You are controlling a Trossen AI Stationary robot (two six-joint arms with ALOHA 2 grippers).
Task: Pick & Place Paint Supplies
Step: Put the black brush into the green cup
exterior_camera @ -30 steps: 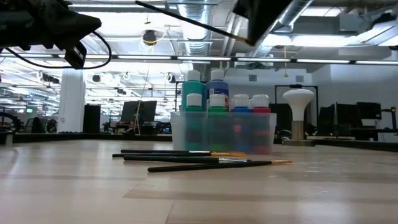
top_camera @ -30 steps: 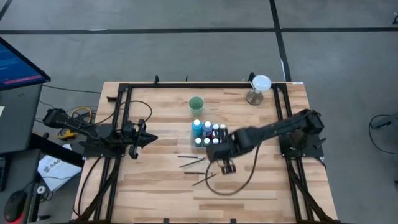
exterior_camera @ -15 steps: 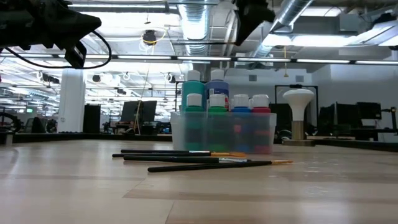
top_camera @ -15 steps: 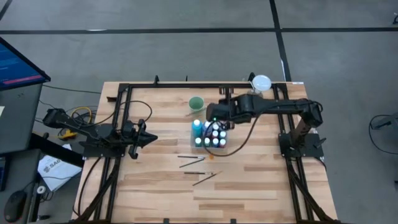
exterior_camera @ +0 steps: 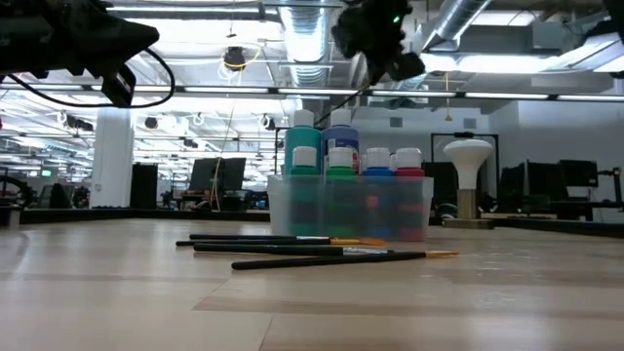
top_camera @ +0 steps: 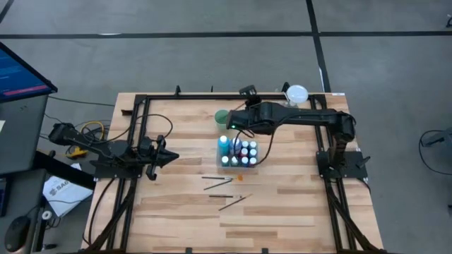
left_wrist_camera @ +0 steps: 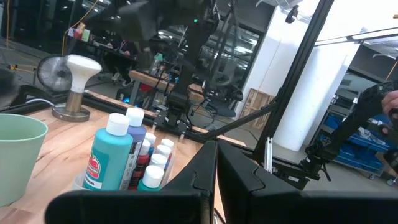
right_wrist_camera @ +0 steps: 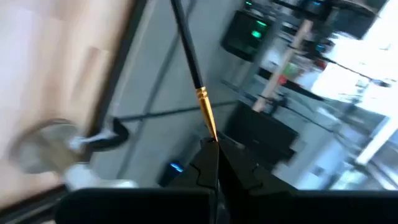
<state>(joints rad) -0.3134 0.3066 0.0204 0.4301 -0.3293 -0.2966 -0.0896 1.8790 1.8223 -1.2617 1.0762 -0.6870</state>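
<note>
the clear plastic tray [top_camera: 239, 161] sits near the middle of the pale wooden plank table [top_camera: 183, 212], its walls see-through and boxy. packed upright inside it are the paint bottles [exterior_camera: 341, 161], small rounded plastic ones with white caps, in teal, blue, green and red. on the bare wood just in front of the tray, toward the table's near edge, lie four thin dark-handled paintbrushes [exterior_camera: 322, 251], long and straight with brass-coloured ferrules, roughly parallel, apart from the tray. behind the tray stands a pale green cup [top_camera: 222, 117], round and smooth, and farther to the tray's back right a white mushroom-shaped object [top_camera: 294, 99] on a metal base.

the right gripper [top_camera: 232, 124] is stretched out long from its base across the back of the table, raised above the tray's far side, close over the green cup. its fingers are pinched tight on the brush end of a fifth paintbrush [right_wrist_camera: 194, 74], a slim black handle with a gold ferrule that points away from the fingers.

the left gripper [top_camera: 169, 157] rests well to the left of the tray, level and pointing toward it, its fingers pressed together with nothing between them.
</note>
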